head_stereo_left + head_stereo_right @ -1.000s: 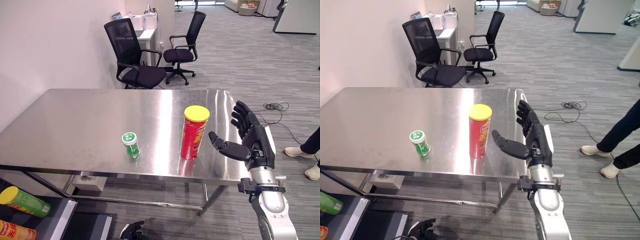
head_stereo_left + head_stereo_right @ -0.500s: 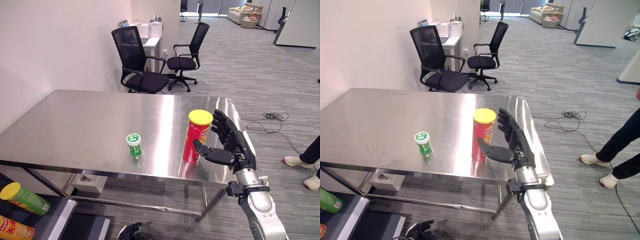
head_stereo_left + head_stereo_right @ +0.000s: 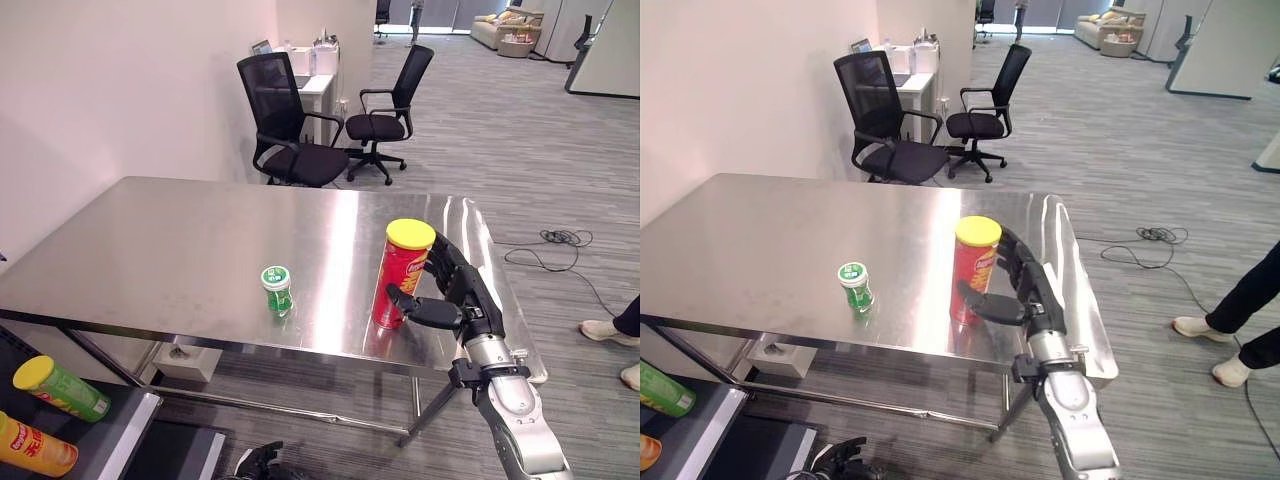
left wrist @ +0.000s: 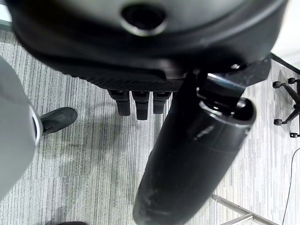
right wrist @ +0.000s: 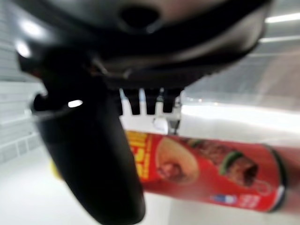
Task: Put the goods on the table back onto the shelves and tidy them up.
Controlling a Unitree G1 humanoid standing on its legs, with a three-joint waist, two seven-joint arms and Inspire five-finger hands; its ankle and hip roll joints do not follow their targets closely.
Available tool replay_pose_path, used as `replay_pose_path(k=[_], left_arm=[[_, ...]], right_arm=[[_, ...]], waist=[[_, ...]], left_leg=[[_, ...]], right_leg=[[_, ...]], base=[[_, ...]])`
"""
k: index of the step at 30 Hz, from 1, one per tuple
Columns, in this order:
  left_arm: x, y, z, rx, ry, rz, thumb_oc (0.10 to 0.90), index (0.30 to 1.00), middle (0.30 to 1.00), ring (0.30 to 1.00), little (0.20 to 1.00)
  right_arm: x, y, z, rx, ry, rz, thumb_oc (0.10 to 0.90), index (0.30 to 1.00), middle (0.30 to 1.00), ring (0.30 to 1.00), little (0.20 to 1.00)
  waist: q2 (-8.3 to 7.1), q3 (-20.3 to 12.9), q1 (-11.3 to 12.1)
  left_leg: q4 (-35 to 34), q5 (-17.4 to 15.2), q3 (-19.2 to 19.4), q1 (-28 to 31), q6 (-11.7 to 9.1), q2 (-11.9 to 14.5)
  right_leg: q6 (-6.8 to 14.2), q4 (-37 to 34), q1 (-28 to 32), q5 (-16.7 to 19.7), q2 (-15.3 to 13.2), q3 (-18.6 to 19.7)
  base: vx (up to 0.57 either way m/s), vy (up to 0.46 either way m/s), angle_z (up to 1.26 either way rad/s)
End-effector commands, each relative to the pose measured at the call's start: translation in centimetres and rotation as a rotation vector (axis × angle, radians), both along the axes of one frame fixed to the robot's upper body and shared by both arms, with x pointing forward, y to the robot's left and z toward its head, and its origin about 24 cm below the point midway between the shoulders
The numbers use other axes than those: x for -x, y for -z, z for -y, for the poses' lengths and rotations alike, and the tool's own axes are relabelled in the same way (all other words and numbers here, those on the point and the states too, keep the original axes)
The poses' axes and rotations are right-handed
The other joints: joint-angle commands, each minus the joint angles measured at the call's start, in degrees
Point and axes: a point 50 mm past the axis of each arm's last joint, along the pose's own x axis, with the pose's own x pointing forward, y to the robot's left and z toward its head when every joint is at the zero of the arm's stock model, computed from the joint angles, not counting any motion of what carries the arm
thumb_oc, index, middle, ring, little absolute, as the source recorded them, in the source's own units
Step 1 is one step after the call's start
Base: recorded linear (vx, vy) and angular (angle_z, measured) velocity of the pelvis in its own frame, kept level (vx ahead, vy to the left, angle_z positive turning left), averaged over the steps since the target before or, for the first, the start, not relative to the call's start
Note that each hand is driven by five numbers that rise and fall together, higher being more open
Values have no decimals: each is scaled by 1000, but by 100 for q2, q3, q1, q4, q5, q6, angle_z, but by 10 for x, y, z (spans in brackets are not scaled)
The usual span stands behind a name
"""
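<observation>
Left eye view puts the red crisp can [image 3: 404,273], with its yellow lid, upright at centre-right of the frame, near the front edge of the bench [image 3: 180,250]. Its long axis stands vertical. The right robot hand [image 3: 449,294] sits at the can's right side, level with the lower half of the tube. Its thumb reaches across the front of the can well above the base, and its fingers run up behind the can's far right side. They are spread and not curled round it, so the hand is open, bracketing the can rather than gripping it. From the right wrist view, the can [image 5: 206,171] lies just past the fingertips [image 5: 149,101], crossing between them and the thumb; whether any finger already touches it I cannot tell.

So the can lies out by the tips of that hand's thumb and fingers, to its left in the frame, and the hand must move further left onto it before closing.

A small green bottle [image 3: 276,290] stands upright left of centre, well apart from the can and hand. The left robot hand [image 4: 140,101] hangs low over the floor, fingers relaxed and empty, far from either item. At lower left, a green can [image 3: 60,388] and an orange can [image 3: 35,445] stand upright on the shelf [image 3: 128,437].
</observation>
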Motion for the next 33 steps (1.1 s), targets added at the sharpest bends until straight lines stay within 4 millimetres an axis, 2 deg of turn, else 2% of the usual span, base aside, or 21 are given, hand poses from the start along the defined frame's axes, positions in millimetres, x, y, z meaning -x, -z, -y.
replay_pose_path(k=[1,14,27,33], left_arm=[[-3,0,-2,4,-21,-1,800,900,900,900,900],[1,1,-5,14,-62,-11,800,900,900,900,900],[7,2,-7,30,-98,-33,800,900,900,900,900],[11,3,-7,41,-111,-47,800,900,900,900,900]], right_arm=[[-26,-59,-6,31,-33,289,800,900,900,900,900],[-35,-61,-9,62,-70,276,800,900,900,900,900],[-49,-74,-14,81,-100,296,800,900,900,900,900],[-53,-70,-19,76,-128,270,800,900,900,900,900]], waist=[[-104,-7,158],[-137,-39,243],[-203,-56,334],[-212,-59,368]], left_leg=[[27,-474,-196,311,-90,175],[27,-484,-237,290,-101,179],[27,-506,-267,292,-115,179],[27,-516,-275,297,-119,179]], right_leg=[[-136,203,77,804,-361,100],[-138,202,85,818,-354,70],[-145,220,83,814,-353,39],[-148,224,81,807,-354,39]], base=[[0,0,0],[-1,1,4],[0,0,0],[0,1,1]])
